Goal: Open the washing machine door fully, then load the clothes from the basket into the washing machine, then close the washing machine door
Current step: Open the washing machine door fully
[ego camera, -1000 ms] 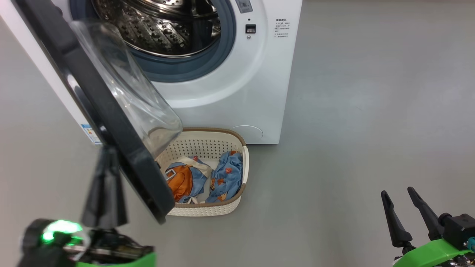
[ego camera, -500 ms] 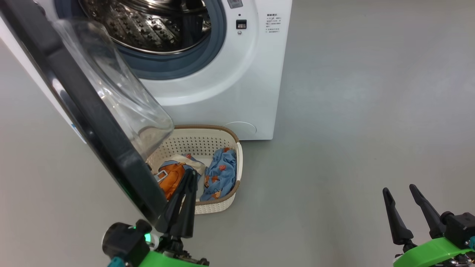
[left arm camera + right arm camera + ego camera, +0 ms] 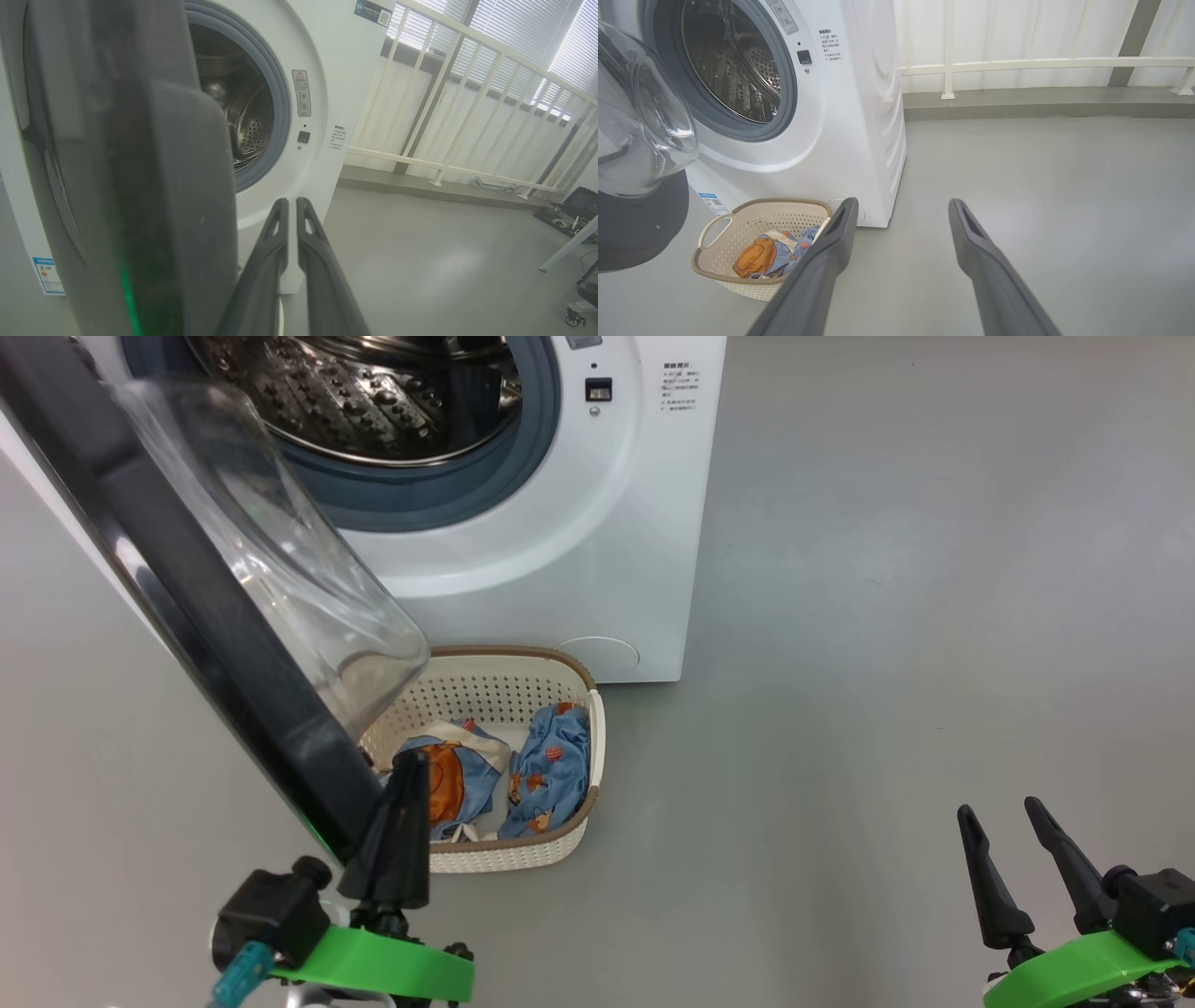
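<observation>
Left gripper (image 3: 410, 767): fingers pressed together, holding nothing, pointing forward and about level. Its tips sit just beside the lower free edge of the washing machine door (image 3: 187, 644), on the glass side; whether they touch it cannot be told. Right gripper (image 3: 997, 810): fingers spread wide, empty, well apart from the door, to the right. The door is seen nearly edge-on, standing out from the machine front, its long line running from upper left down to the left gripper. It looks only partly swung, so the opening step is judged unfinished. The left arm is much the nearer, and the door lies just to its left, so a sideways push leftward on the inner face seems the likely move. Door rim: glossy black and hard. Its clear bulging window (image 3: 280, 569) is smooth and rounded. The basket (image 3: 485, 695) sits on the floor partly under that window. It is cream perforated plastic with a brown rim. The clothes (image 3: 546, 775) lie inside it, soft, crumpled, blue with orange. Behind the door is the washing machine (image 3: 560, 569), a white box with a grey-blue ring (image 3: 448, 504) and a dimpled steel drum (image 3: 373, 392).
</observation>
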